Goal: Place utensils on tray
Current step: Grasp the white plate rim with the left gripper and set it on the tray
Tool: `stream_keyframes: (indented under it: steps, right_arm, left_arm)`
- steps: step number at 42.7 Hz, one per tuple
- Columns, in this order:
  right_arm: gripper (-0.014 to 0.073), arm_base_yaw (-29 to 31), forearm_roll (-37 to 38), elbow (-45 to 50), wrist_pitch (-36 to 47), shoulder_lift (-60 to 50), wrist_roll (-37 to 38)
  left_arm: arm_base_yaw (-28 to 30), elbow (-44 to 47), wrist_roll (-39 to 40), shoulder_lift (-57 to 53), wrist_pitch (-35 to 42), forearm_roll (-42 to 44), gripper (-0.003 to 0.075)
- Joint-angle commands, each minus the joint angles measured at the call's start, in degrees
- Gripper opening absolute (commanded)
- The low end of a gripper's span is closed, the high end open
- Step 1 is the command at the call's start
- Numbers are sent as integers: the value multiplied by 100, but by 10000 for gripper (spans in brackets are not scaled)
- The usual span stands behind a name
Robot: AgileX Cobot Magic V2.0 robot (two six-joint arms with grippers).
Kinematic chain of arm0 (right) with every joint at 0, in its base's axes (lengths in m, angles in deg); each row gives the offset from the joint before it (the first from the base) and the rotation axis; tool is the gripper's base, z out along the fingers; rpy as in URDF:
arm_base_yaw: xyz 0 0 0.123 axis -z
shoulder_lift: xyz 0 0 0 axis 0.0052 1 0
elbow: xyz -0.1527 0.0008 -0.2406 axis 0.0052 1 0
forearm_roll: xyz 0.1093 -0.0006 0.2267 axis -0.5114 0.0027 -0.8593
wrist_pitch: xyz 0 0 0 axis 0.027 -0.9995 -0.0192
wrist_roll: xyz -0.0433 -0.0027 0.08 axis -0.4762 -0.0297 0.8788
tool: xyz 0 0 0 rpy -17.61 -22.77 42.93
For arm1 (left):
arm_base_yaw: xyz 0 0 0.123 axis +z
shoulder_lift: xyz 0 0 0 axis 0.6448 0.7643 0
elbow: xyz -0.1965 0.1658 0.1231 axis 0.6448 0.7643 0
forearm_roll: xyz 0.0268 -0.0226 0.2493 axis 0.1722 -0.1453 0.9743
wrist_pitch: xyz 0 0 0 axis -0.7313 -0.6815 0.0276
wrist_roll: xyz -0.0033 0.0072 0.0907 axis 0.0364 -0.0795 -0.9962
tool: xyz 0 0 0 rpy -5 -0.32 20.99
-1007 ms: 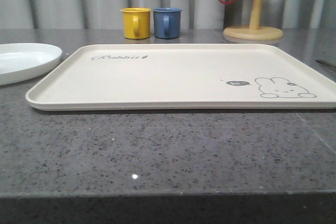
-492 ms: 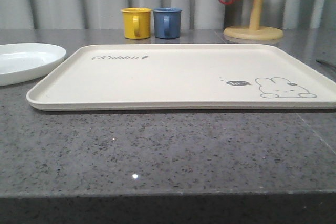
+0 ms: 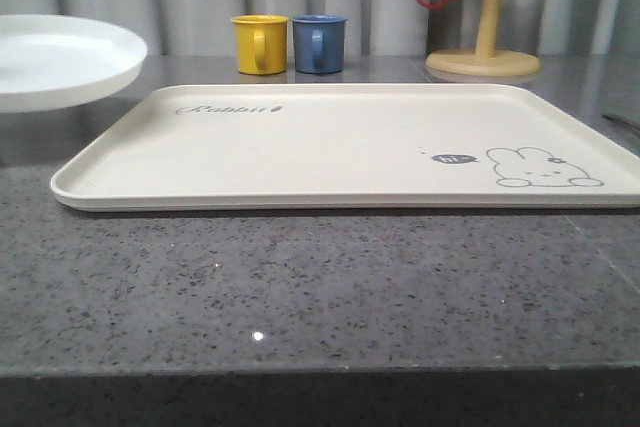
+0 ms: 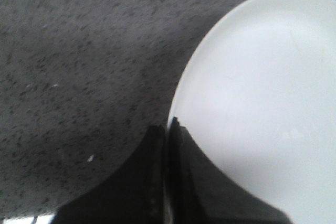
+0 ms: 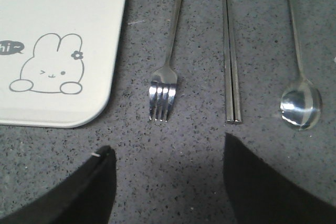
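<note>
- The left gripper (image 4: 167, 145) is clamped on the rim of the white plate (image 4: 262, 108); its two dark fingers are pressed together with the plate edge between them.
- In the front view the white plate (image 3: 60, 57) is up in the air, above the grey stone table (image 3: 320, 287), to the left of the tray (image 3: 340, 142).
- The right gripper (image 5: 168, 182) has its fingers wide apart and holds nothing; it hovers over the bare table.
- Just ahead of the right gripper lies the fork (image 5: 168, 72), with the tines pointing toward the fingers.
- Beside the fork are the chopsticks (image 5: 230, 56), lying close together, and farther to that side the spoon (image 5: 299, 77), bowl toward the gripper.
- All three utensils are on the table, near the tray's bunny corner (image 5: 58, 51) but not touching it.
- The tray has nothing on it.
</note>
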Motion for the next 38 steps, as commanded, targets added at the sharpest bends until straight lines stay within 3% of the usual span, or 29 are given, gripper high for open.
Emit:
stream_keyframes:
  steps: [1, 19, 30, 34, 38]
  right_arm:
    - [475, -15, 24, -136, 335, 34, -3]
    - [475, -15, 24, -136, 335, 34, -3]
    - [475, -15, 24, -136, 335, 34, -3]
    - [475, -15, 24, -136, 335, 34, -3]
    - [475, -15, 24, -136, 335, 34, -3]
  left_arm:
    - [-357, -409, -17, -288, -183, -223, -20]
    - [-2363, -432, -17, 239, 219, -257, -20]
    - [-2794, -432, 191, 704, 634, -257, -14]
    - [-2794, -444, 276, 741, 659, -257, 57]
    - [-2782, -444, 276, 741, 579, -257, 195]
